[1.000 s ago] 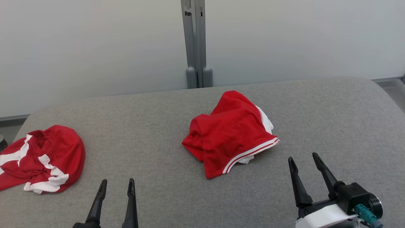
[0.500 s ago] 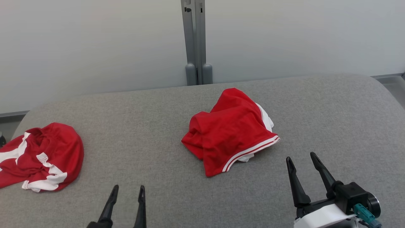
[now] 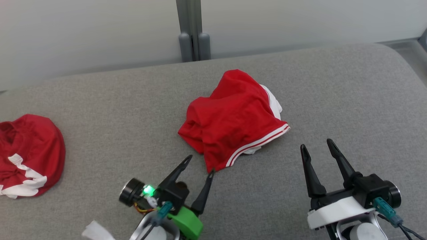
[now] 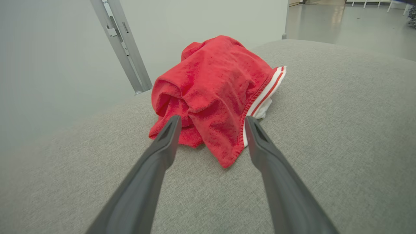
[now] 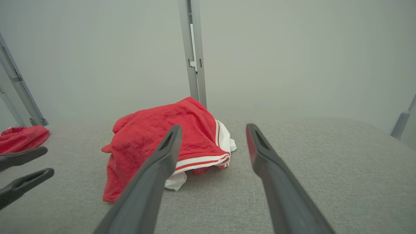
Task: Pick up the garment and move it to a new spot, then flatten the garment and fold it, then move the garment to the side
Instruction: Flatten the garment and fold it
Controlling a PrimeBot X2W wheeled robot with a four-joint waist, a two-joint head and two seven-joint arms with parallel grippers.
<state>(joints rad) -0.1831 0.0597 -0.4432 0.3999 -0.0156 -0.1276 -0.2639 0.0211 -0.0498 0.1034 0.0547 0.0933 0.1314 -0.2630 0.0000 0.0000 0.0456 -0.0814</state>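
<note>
Garment [image 3: 233, 116]: red, crumpled, middle of tabletop [image 3: 116, 100]
Left pincer [image 3: 201, 164]: open, tips flanking garment's near corner
Right pincer [image 3: 315, 143]: open, empty

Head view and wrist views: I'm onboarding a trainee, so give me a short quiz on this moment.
1. True or false: the left gripper is shut on the middle garment.
2. The left gripper's fingertips point at the middle garment's: A) near corner B) far edge C) top.
3. How many red garments lie on the grey surface?
Key: 1 false, it is open; 2 A; 3 two, counting the side garment.
</note>
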